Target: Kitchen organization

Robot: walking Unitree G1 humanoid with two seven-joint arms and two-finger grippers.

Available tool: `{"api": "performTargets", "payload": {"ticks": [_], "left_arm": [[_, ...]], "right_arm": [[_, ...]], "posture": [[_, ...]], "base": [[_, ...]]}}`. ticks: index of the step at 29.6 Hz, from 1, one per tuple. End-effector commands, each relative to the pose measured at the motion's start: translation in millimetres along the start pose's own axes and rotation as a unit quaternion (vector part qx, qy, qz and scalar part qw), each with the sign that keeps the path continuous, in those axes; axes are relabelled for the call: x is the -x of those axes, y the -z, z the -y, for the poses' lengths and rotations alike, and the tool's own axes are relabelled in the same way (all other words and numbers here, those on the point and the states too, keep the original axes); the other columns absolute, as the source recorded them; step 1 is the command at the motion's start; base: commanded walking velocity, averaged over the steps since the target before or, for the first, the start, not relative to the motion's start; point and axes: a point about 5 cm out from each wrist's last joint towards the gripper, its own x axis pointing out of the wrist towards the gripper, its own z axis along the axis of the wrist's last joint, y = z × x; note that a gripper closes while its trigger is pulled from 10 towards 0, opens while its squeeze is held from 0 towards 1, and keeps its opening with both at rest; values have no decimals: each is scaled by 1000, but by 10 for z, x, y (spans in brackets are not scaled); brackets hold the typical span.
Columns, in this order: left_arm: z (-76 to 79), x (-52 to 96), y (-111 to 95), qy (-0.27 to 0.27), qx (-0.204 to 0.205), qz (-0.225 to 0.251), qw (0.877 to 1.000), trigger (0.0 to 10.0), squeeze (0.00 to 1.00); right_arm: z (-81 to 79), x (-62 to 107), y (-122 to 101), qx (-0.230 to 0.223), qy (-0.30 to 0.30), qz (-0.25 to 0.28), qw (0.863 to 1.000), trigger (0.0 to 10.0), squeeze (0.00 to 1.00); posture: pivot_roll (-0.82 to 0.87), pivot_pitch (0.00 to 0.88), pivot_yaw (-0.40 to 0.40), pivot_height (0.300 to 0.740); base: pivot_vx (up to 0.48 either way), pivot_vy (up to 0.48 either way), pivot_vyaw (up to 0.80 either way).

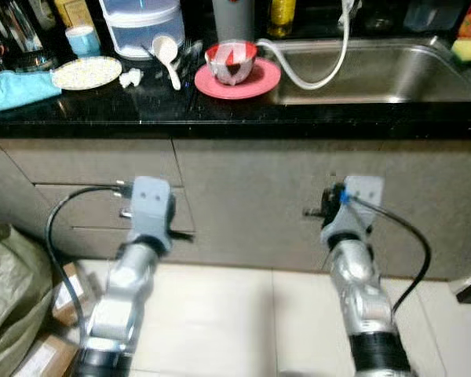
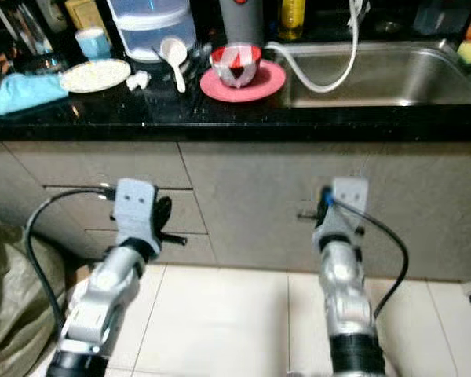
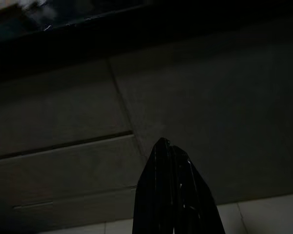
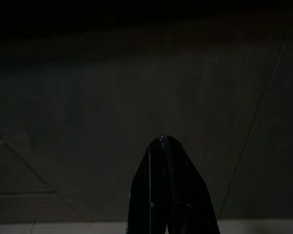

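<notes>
Left gripper (image 3: 172, 146): clenched on nothing, low before the drawers (image 1: 86, 206).
Right gripper (image 4: 164, 141): clenched, empty, low before the cabinet (image 1: 251, 196).
Bowl (image 1: 231, 61): on a pink plate (image 1: 259, 82) on the bench (image 1: 220, 110), well above and ahead of both grippers, between them.
Spoon (image 1: 168, 56): above the left gripper, handle running toward the bench edge.
Nearer arm: judged about even for the bowl; left nearer the spoon.

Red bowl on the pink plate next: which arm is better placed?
Right, marginally. The red bowl on the pink plate sits beside the sink, between both arms. The right tool hangs below the sink side; the left tool is down by the drawers. Both are shut and low.
</notes>
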Motion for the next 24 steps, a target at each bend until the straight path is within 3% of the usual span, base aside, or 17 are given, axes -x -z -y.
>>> {"api": "performTargets", "payload": {"ticks": [1,2,6,9,10,12,13,14,15,17,18,22,24], "left_arm": [[101,34,-91,7,-5,30,1000,10000,0],[141,27,-183,12,-15,55,998,10000,0],[139,6,-267,18,-32,71,997,10000,0],[9,-18,-449,9,-61,105,993,10000,0],[9,-18,-449,9,-61,105,993,10000,0],[-143,-12,-707,-10,-70,142,987,10000,0],[-143,-12,-707,-10,-70,142,987,10000,0],[-197,-8,-838,-14,-76,159,984,10000,0],[-197,-8,-838,-14,-76,159,984,10000,0],[-272,-10,-1034,-12,-81,184,979,10000,0],[-302,-13,-1099,-10,-80,192,978,10000,0],[-603,40,-1297,13,-57,194,979,10000,0],[-652,64,-1319,27,-49,190,980,10000,0]], "right_arm": [[-92,17,-127,-13,-8,28,999,10000,0],[-114,5,-220,-15,-10,49,999,10000,0],[-103,-37,-362,10,-10,79,997,10000,0],[-13,-109,-722,34,6,147,989,10000,0],[-13,-109,-722,34,6,147,989,10000,0],[32,-121,-1168,28,18,218,975,10000,0],[32,-121,-1168,28,18,218,975,10000,0],[41,-113,-1382,23,22,250,968,10000,0],[41,-113,-1382,23,22,250,968,10000,0],[65,-111,-1617,38,22,280,959,10000,0],[80,-122,-1659,53,21,283,957,10000,0],[284,-202,-1539,76,-12,219,973,10000,0],[338,-200,-1535,77,-13,216,973,10000,0]], "posture": [[-93,82,79,740],[-95,82,80,740],[-95,80,81,740],[-94,82,83,740],[-94,82,83,740],[-93,83,83,740],[-93,83,83,740],[-92,83,83,740],[-92,83,83,740],[-90,81,83,740],[-89,80,82,740],[-87,81,78,740],[-86,82,78,740]], "base": [[0,0,0],[0,0,0],[0,0,0],[0,0,0],[0,0,0],[0,0,0],[0,0,0],[0,0,0],[0,0,0],[0,0,0],[0,0,0],[0,0,0],[0,0,0]]}}
